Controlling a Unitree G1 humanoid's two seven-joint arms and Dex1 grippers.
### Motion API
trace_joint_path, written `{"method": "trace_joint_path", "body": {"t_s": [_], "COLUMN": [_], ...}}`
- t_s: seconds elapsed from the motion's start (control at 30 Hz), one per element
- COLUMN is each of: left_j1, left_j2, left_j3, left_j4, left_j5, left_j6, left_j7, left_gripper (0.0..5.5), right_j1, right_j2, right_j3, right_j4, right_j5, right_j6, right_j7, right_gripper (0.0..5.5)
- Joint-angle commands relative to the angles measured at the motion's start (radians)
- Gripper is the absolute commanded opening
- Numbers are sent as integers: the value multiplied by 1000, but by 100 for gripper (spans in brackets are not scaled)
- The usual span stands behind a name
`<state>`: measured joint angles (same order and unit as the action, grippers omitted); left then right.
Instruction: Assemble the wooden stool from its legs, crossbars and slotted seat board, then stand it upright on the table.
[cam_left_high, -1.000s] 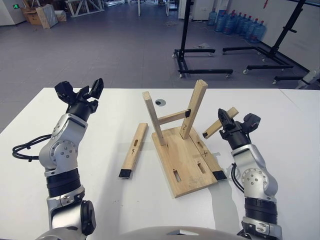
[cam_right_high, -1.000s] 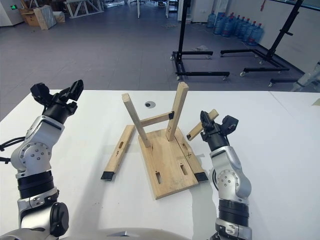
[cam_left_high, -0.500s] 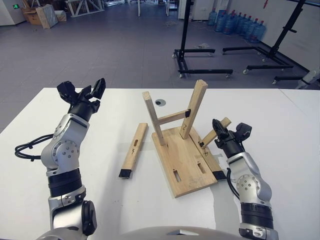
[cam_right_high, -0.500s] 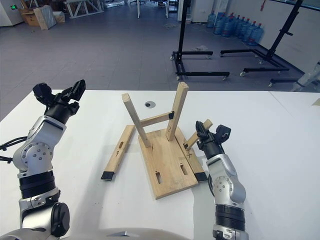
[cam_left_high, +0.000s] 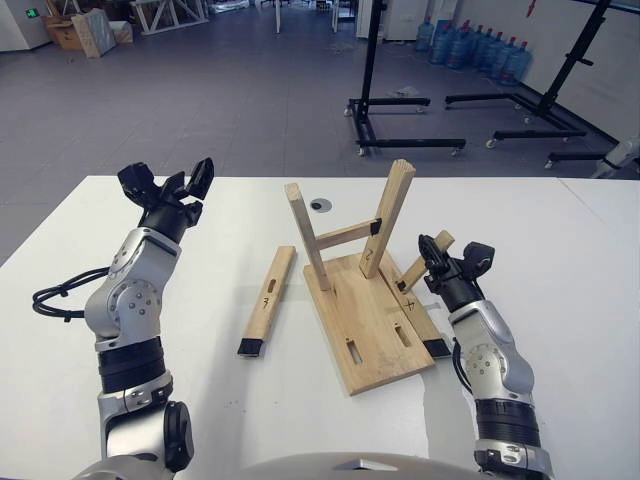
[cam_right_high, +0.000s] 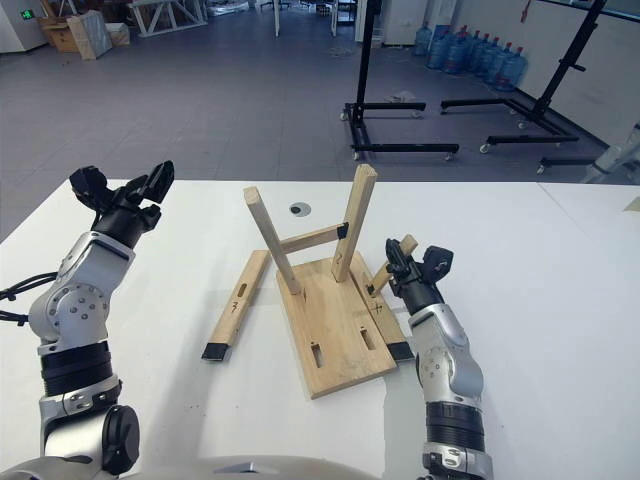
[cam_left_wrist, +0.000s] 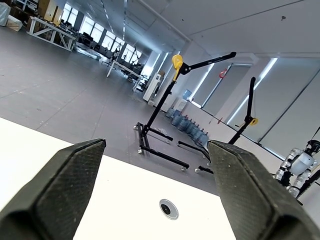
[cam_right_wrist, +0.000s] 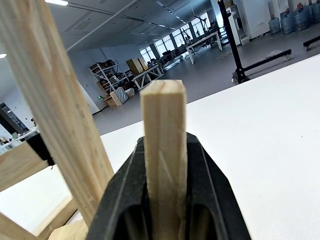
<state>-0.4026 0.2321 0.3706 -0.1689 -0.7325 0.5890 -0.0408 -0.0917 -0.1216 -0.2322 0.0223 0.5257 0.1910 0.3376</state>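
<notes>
The right gripper (cam_left_high: 447, 262) pinches a short crossbar (cam_left_high: 416, 272), which slants down from it toward the right edge of the seat board (cam_left_high: 372, 330), just beside the upright leg (cam_left_high: 388, 215). The left gripper (cam_left_high: 170, 186), spread wide, hangs well apart over the white table (cam_left_high: 200, 340), with black stands (cam_left_high: 405, 140) on the hall floor behind.

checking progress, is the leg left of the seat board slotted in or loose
Loose: the leg lies flat on the table beside the seat board, not touching it.
</notes>
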Motion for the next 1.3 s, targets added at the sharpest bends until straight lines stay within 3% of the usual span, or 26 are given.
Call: {"method": "trace_joint_path", "body": {"t_s": [0.03,0.43,0.83,1.13,1.23,1.3], "left_j1": [-14,-20,-11,-18,-22,-27], "left_j2": [7,6,-1,-1,2,5], "left_j3": [-8,-24,-23,-30,-30,-28], "left_j4": [9,7,3,13,15,15], "left_j5": [13,40,47,53,53,52], "left_j6": [-4,-10,-18,-24,-24,-24], "left_j7": [-10,-25,-35,-43,-45,-44], "left_gripper": [372,372,372,372,372,372], "right_j1": [57,103,96,24,25,14], "right_j2": [-6,-65,-59,-102,-157,-203], "right_j3": [42,109,103,68,37,-26], "right_j4": [8,64,64,-81,-241,-381], "right_j5": [-88,-269,-237,-205,-150,-65], "right_j6": [-46,-207,-226,-133,-21,89], "right_j7": [-2,7,14,-9,-9,-43], "right_gripper": [40,40,40,225,279,287]}}
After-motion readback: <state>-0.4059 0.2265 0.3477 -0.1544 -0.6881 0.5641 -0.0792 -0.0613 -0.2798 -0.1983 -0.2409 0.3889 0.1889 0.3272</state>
